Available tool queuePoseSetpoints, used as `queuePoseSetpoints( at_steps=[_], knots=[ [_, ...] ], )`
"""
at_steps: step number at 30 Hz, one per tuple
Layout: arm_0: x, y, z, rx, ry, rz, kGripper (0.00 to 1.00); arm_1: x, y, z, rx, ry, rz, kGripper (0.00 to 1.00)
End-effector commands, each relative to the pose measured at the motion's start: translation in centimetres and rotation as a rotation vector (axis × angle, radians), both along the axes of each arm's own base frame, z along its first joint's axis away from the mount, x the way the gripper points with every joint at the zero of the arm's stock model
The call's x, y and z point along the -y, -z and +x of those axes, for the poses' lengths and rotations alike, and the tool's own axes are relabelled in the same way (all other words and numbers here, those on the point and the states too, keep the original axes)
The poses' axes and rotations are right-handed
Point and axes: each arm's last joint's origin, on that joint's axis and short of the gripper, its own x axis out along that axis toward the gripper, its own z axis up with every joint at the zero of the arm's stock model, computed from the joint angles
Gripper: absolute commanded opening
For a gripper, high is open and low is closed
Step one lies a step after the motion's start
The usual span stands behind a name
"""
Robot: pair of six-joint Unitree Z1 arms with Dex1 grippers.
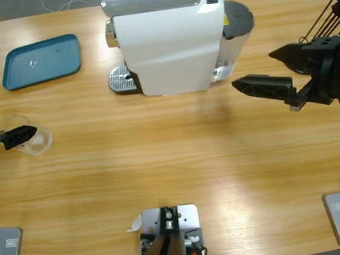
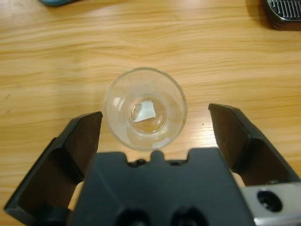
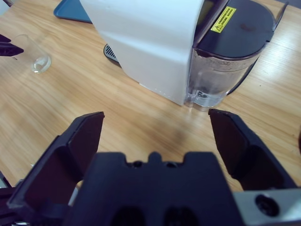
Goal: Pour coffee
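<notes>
Jaws of your left claw (image 2: 155, 129) stood wide apart, one on each side of the glass (image 2: 145, 108), neither touching it. The glass stood upright on the table (image 2: 211, 56), close in front of the claw's body, its rim open toward the wrist camera. I could make out no coffee in it, only a pale glint at the bottom; if any liquid was there, it was too thin to tell.

From above, the glass (image 1: 33, 141) sat near the table's left edge with the left claw (image 1: 16, 136) around it. The tray (image 1: 42, 60) lay beyond it, well apart. The machine (image 1: 170, 39) stood at the far middle, its drip grille (image 1: 120, 79) bare and facing the glass's side of the table.

Your right claw (image 1: 260, 72) hung at the right, jaws also spread and holding nothing, pointed toward the machine's dark tank (image 3: 225, 52).

Watch the close, I'd say. The glass looked nearer one jaw than the other in the wrist view, so an uneven squeeze could shove it sideways or tip it. Clear, smooth walls may slip if the grip is light. On the carry to the grille, the glass could clip the machine's body or land off the grille and miss the spout.
</notes>
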Motion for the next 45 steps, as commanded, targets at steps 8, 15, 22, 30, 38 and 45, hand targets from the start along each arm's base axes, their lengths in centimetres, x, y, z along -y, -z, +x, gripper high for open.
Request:
queuePoseSetpoints(
  at_steps=[8, 15, 22, 30, 38, 45],
  knots=[
    [0.7, 1.5, 1.0, -0.032, -0.056, 0.082, 1.000, 0.7, 2.2, -0.7, -0.031, 0.014, -0.038, 1.000],
    [0.6, 1.6, 1.1, -0.040, -0.063, 0.079, 0.980, 0.7, 2.3, -0.7, -0.035, 0.012, -0.039, 1.000],
    [0.4, 1.9, 1.4, -0.063, -0.081, 0.083, 0.954, 0.9, 2.4, -0.8, -0.034, 0.012, -0.039, 1.000],
    [0.9, 2.7, 2.0, -0.110, -0.086, 0.092, 0.795, 0.7, 2.7, -0.6, -0.033, 0.017, -0.040, 1.000],
    [0.5, 3.1, 2.3, -0.109, -0.112, 0.087, 0.526, 0.2, 3.0, -0.3, -0.037, 0.019, -0.045, 1.000],
    [0.3, 1.2, 2.0, -0.031, -0.016, 0.075, 0.522, -0.2, 3.3, 0.1, -0.041, 0.025, -0.043, 1.000]
  ],
)
